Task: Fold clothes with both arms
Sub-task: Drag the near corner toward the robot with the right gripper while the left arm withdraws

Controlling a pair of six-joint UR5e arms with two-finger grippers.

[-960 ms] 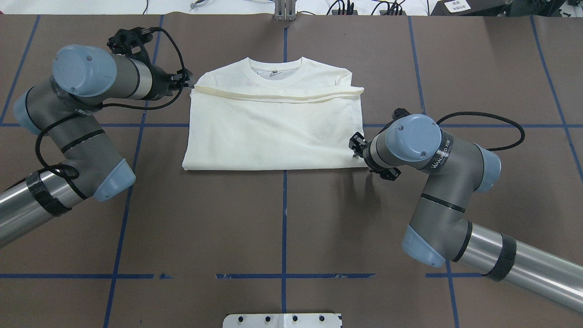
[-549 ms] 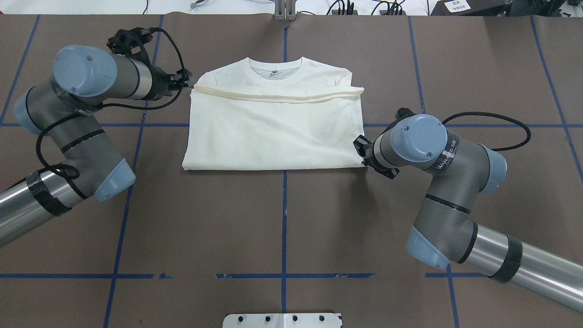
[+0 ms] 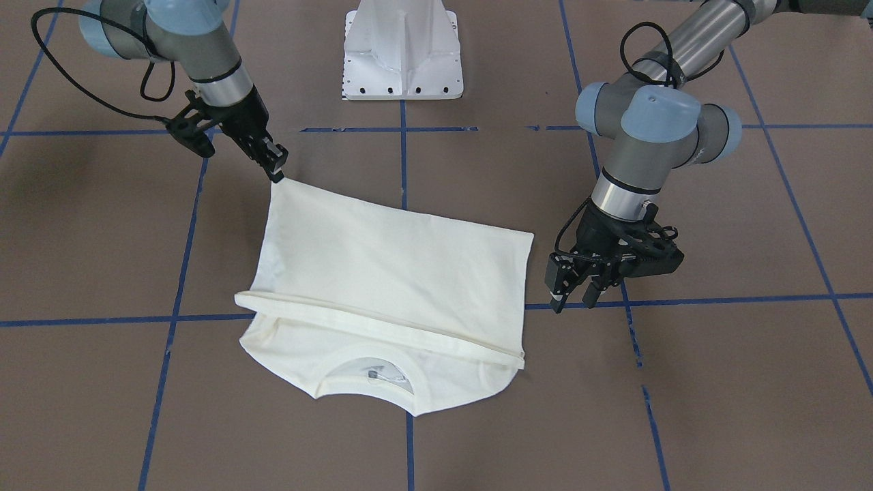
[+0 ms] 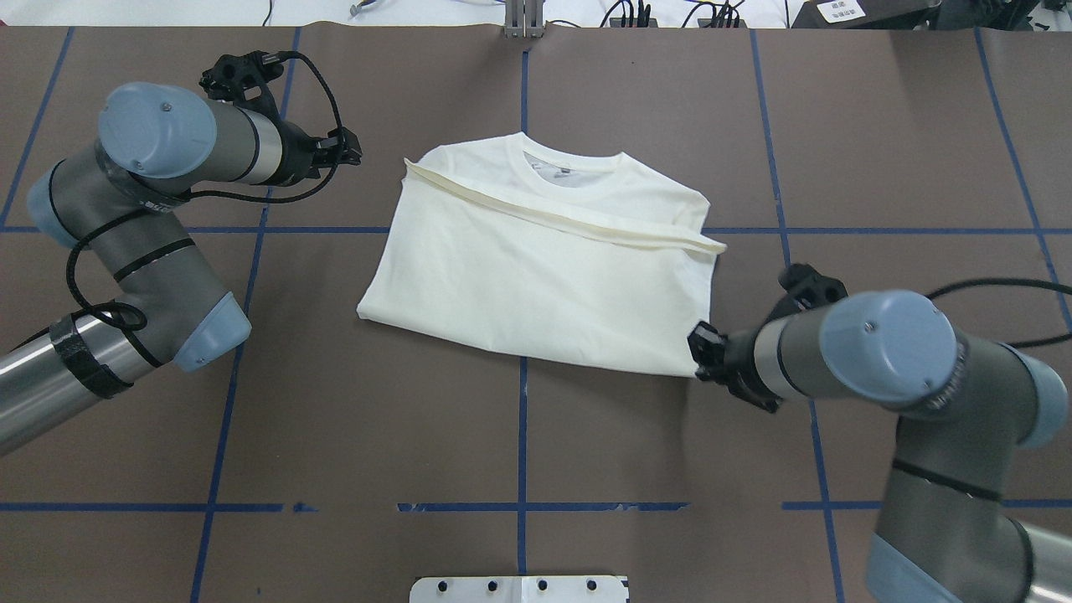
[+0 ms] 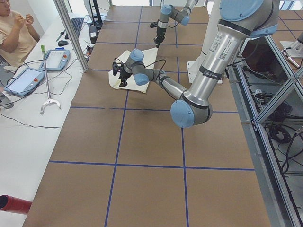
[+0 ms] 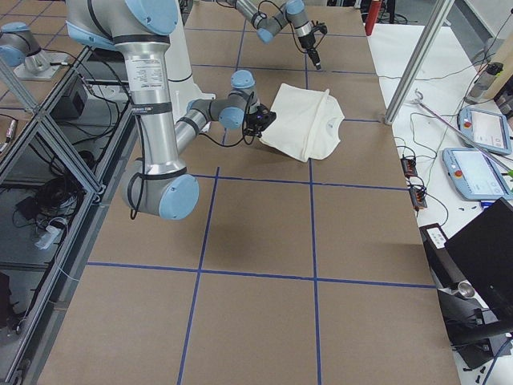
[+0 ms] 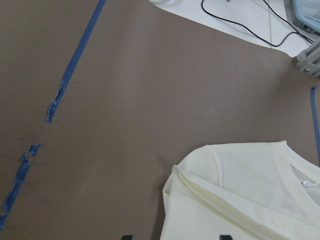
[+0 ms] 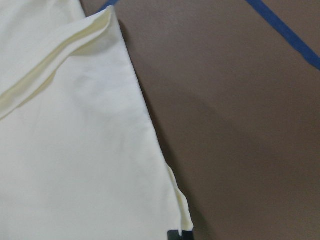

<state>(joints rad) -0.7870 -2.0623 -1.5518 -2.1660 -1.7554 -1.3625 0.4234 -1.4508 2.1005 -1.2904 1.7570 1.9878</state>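
Note:
The cream-white T-shirt (image 4: 544,276) lies folded on the table, plain front up and neck on the far side, turned askew. No print shows. My right gripper (image 4: 697,352) is shut on the shirt's near right corner; the front-facing view shows it (image 3: 276,174) pinching that corner just above the table. My left gripper (image 4: 356,155) is open and empty, a short way left of the shirt's far left corner. In the front-facing view its fingers (image 3: 556,300) stand apart beside the shirt (image 3: 382,273). The left wrist view shows the shirt's shoulder (image 7: 250,190).
The white pedestal base (image 3: 402,48) stands at the robot's edge of the table. Blue tape lines (image 4: 523,419) cross the brown cover. A person (image 5: 16,30) sits beyond the far edge, next to teach pendants (image 6: 473,172) and cables.
My right gripper has moved right and toward the robot with the shirt's corner, dragging and turning the shirt. The shirt's far left corner has come away from my left gripper, which stayed put.

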